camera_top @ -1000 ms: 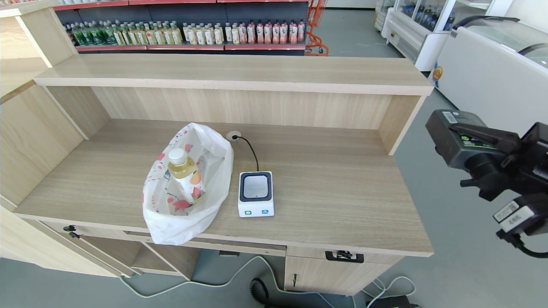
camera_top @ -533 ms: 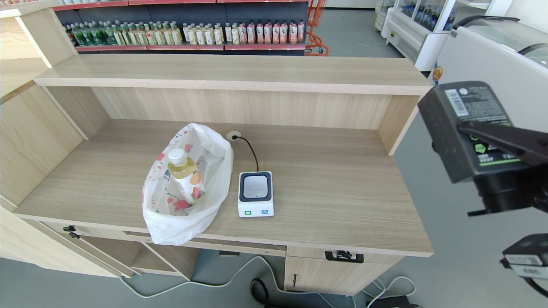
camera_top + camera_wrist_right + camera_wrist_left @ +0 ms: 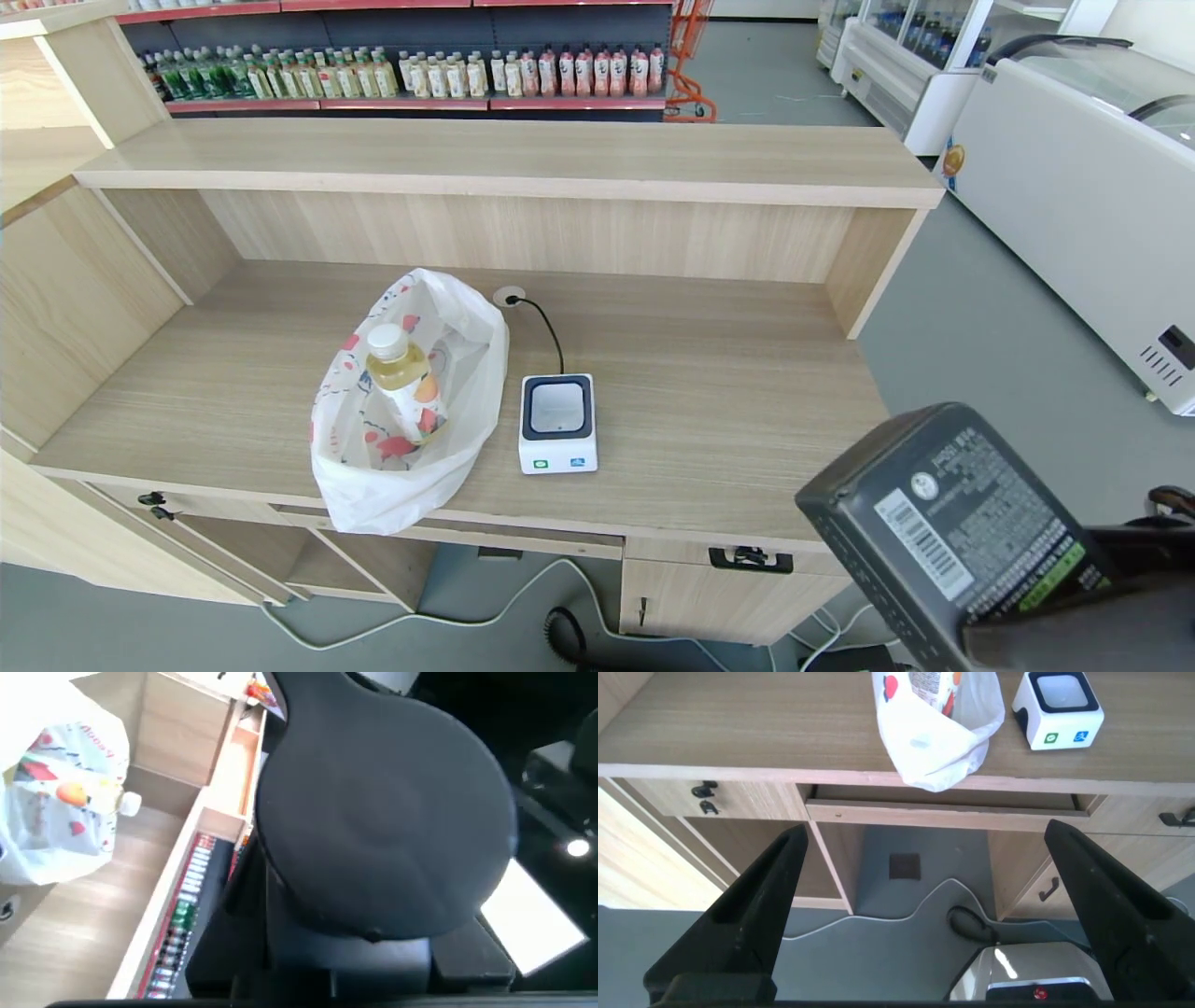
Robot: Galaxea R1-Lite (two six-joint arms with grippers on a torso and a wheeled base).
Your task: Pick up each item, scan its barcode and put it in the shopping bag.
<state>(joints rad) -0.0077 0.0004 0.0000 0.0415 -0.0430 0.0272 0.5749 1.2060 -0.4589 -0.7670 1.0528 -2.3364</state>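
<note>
A white patterned shopping bag (image 3: 411, 467) stands open on the wooden counter (image 3: 728, 411) with a yellow-drink bottle (image 3: 401, 373) upright inside. Just right of it sits the white barcode scanner (image 3: 557, 422), window facing up. At the lower right, off the counter's front corner, a black package (image 3: 943, 532) with a white barcode label is held close to the head camera; my right gripper (image 3: 1083, 597) is shut on it, a dark finger lying across its lower side. The package (image 3: 383, 831) blocks much of the right wrist view. My left gripper (image 3: 934, 915) hangs open higher than the counter's front edge, facing the bag (image 3: 934, 728) and scanner (image 3: 1057, 707).
A raised ledge (image 3: 504, 159) and side walls enclose the counter at the back and both sides. The scanner's black cable (image 3: 546, 331) runs to a hole behind it. Chest freezers (image 3: 1074, 159) stand to the right; drink shelves (image 3: 401, 70) line the far wall.
The right gripper with the black package rose at the right edge, then swung down to the lower right, closer to the head camera. Bag, bottle and scanner have not moved.
</note>
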